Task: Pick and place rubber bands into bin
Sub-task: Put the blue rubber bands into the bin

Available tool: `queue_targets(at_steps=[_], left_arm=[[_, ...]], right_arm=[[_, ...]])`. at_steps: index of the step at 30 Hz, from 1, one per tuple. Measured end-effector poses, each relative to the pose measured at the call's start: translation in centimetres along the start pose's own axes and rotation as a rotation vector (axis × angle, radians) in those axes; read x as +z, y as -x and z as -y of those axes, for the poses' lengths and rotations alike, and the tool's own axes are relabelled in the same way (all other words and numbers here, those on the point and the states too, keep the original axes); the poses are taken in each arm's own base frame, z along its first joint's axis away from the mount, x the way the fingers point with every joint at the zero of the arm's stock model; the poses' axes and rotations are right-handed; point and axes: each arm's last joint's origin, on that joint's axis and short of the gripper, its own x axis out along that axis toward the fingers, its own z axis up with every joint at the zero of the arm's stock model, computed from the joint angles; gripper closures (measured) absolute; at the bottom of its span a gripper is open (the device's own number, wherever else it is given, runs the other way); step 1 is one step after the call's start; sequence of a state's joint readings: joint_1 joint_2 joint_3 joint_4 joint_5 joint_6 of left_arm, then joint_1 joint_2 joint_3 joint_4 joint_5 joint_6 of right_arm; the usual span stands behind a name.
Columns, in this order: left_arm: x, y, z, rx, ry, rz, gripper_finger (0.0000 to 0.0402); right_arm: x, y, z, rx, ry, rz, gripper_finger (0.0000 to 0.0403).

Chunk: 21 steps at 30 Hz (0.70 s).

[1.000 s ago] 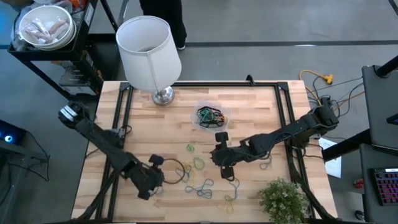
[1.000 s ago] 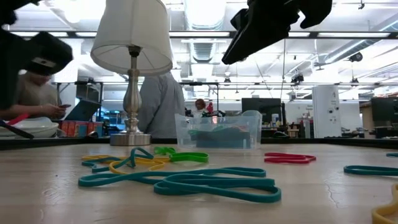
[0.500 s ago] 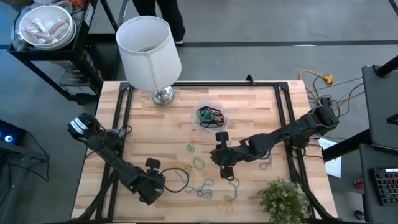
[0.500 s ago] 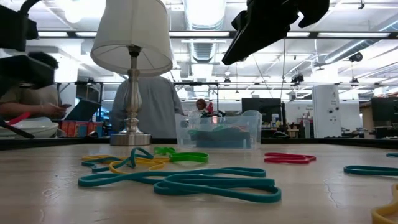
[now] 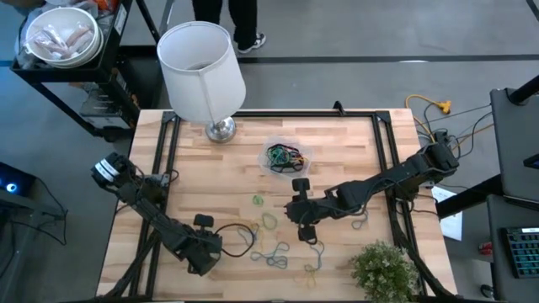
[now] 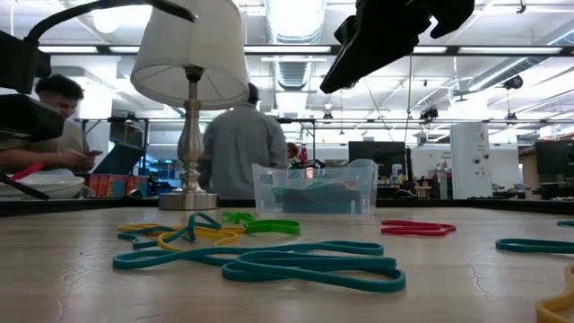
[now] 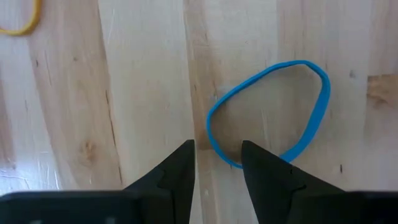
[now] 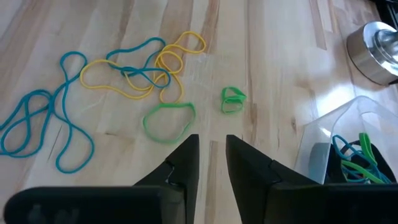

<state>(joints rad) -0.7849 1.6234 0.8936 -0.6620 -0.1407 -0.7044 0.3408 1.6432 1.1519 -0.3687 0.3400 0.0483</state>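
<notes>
Holding a tangle of coloured elastic rubber bands already, the small clear plastic bin [image 5: 286, 157] sits just above the high view's centre, yet many thin loose rubber bands [image 5: 269, 251] lie scattered lower down, so the job looks partly done. The left gripper [image 7: 217, 160] hovers, jaws parted and empty, over a blue loop [image 7: 268, 112]. The right gripper [image 8: 212, 154] hangs centre-right, slightly parted, empty.

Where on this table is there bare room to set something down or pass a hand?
Bare wood lies along the far edge right of the lamp, and on the left side between the lamp and the left hand. The near middle is crowded: loose rubber bands between both hands, the right hand beside them, the bin behind.
</notes>
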Motion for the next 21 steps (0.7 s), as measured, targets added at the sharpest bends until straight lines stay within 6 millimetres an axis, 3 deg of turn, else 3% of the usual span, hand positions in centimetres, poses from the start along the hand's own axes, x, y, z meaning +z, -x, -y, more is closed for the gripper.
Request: queue_targets(at_steps=[13,21], left_arm=[[0.02,-0.07,0.14,-0.034,-0.047,-0.006,0.0392],[-0.09,-0.17,-0.13,0.021,-0.107,0.015,0.0401]], right_arm=[[0.00,0.00,0.00,0.000,-0.005,0.000,0.0328],[0.00,0.00,0.00,0.000,-0.005,0.000,0.0335]])
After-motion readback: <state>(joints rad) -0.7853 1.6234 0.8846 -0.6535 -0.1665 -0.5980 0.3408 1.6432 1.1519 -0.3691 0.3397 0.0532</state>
